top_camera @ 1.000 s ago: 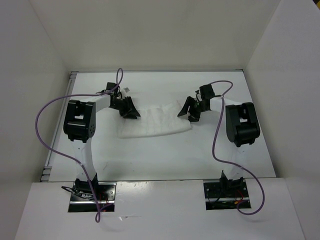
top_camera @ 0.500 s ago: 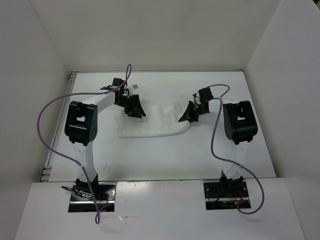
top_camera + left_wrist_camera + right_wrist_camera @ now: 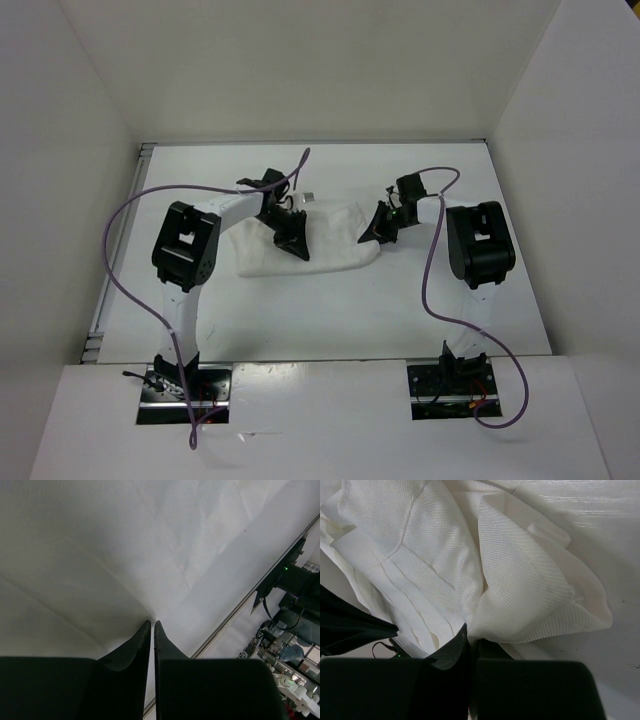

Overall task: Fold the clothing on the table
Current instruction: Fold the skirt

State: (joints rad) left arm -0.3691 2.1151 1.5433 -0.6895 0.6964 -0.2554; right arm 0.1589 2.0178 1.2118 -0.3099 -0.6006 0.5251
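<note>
The clothing (image 3: 330, 242) is a white, wrinkled garment lying across the middle of the table (image 3: 330, 310). My left gripper (image 3: 296, 248) sits over its left-centre part. In the left wrist view the jaws (image 3: 152, 624) are nearly together, and the creases of the clothing (image 3: 125, 545) run into the tips. My right gripper (image 3: 372, 235) is at the garment's right end. In the right wrist view it (image 3: 470, 632) is shut, with bunched folds of the clothing (image 3: 515, 570) pinched at its tips.
White upright walls enclose the table on three sides. A metal edge rail (image 3: 110, 290) runs along the left side, and another stretch of rail (image 3: 240, 605) shows in the left wrist view. Purple cables (image 3: 120, 230) (image 3: 430, 270) loop beside each arm.
My left gripper has moved right and nearer, onto the clothing, and its jaws have closed. My right gripper shut on the garment's right end and has since stayed put.
</note>
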